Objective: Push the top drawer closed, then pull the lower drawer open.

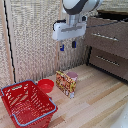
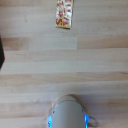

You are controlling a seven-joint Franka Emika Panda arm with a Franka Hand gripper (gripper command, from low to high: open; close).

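A dark brown cabinet stands at the exterior view's right. Its top drawer [image 1: 114,30] has a slim silver bar handle [image 1: 104,36] and juts out further than the lower drawer [image 1: 117,57] beneath it, which carries a like handle [image 1: 107,60]. My gripper [image 1: 68,46] hangs in the air to the left of the cabinet, well above the floor. Its blue-tipped fingers [image 1: 62,48] point down and stand apart, open, with nothing between them. The wrist view shows the gripper [image 2: 67,120] over bare wooden floor; only a dark corner of a drawer shows there.
A red plastic basket [image 1: 15,95] sits at the exterior view's lower left, with a red bowl [image 1: 46,85] behind it. A colourful box [image 1: 65,82] [image 2: 64,13] and a pink cup [image 1: 73,76] stand below the gripper. A wicker wall [image 1: 35,40] closes the back.
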